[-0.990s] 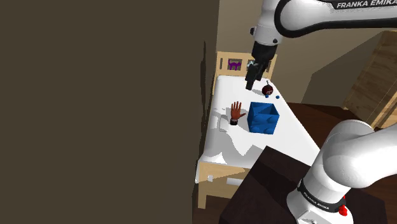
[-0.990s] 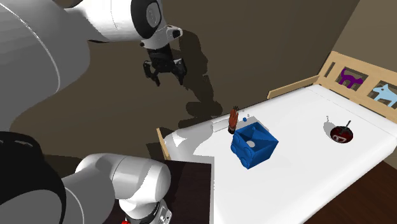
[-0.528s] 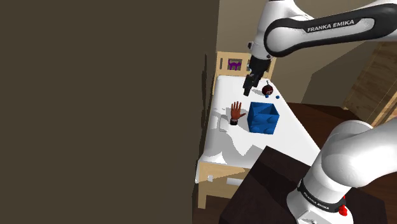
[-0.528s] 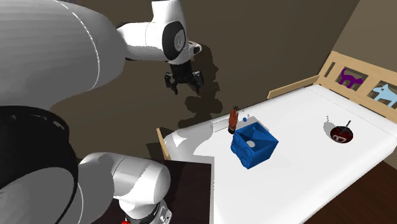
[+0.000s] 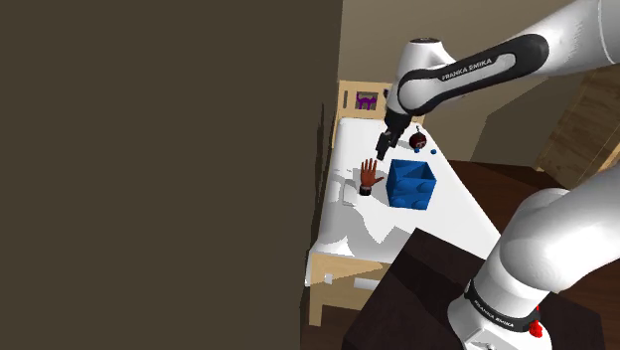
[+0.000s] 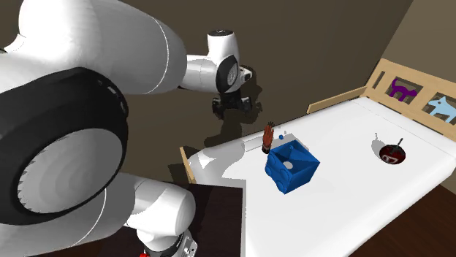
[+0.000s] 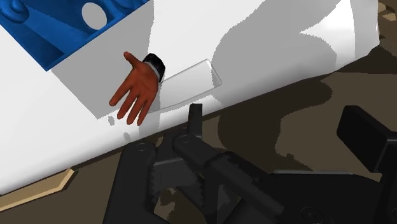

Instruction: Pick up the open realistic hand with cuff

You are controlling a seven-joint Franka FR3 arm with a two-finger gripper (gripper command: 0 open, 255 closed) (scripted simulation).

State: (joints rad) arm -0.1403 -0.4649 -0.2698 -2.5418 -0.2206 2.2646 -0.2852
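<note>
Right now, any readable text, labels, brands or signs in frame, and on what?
"FRANKA EMIKA": on the arm's forearm.
Black band at the arm's base: lettering too small to read.
Headboard: a purple cat picture and a blue animal picture, no words.

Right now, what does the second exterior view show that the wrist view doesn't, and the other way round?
Second exterior view, not the wrist view: the wooden headboard with purple and blue animal shapes, a dark round object on the white bed, and the arm's white links.

Wrist view, not the other: the ribbed pad of one finger, and the brown hand with fingers plainly spread and its dark cuff.

Both: the hand, the blue box beside it, and the open gripper, apart from the hand.
</note>
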